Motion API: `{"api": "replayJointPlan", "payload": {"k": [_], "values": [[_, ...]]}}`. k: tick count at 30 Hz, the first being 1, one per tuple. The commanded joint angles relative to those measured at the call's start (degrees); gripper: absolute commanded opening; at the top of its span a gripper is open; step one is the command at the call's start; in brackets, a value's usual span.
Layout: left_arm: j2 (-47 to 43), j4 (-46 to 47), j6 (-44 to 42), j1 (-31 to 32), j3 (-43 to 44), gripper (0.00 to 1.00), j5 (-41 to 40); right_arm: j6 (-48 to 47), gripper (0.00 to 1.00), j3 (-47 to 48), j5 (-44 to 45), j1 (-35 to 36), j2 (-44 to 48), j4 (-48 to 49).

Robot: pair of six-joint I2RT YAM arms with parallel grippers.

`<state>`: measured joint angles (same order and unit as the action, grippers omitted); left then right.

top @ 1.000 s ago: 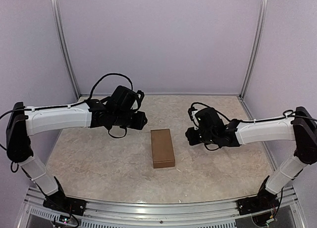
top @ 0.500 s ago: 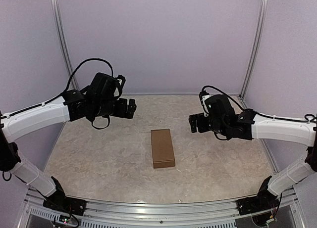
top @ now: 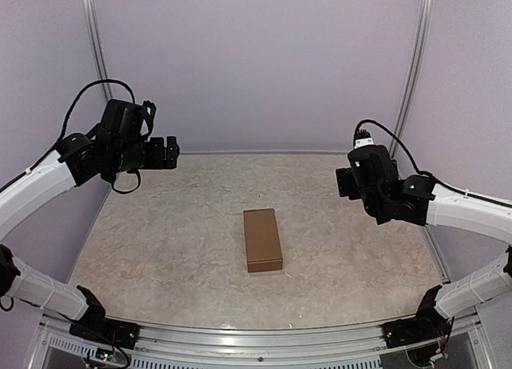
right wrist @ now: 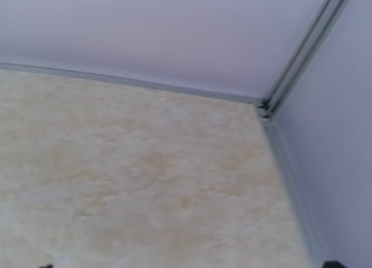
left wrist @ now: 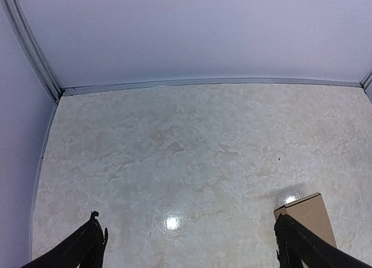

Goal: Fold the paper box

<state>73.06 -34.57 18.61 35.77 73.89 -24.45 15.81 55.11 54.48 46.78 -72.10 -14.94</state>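
The brown paper box lies closed and flat on the marble-patterned table, near its middle, with nothing touching it. My left gripper hangs high at the back left, far from the box, open and empty. In the left wrist view its dark fingertips stand wide apart, with a corner of the box beside the right one. My right gripper is raised at the right, also well away from the box. Its jaws are open and empty, and only the tips show at the bottom corners of the right wrist view.
Lilac walls with metal corner posts close in the table on three sides. The right wrist view looks at the table's back right corner. A rail runs along the near edge between the arm bases.
Both arms have lifted and swung outward from beside the box, left to the back left, right to the right. Both grippers have opened wide. The box has stayed put.
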Motion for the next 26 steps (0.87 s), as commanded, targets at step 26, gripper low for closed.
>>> {"api": "replayJointPlan", "payload": {"k": [26], "values": [[-20.62,2.38,-8.77,-0.04,-14.21,0.99,-8.60,-10.73,1.00,-6.73,-1.61,-0.27,19.61,-1.63]]}}
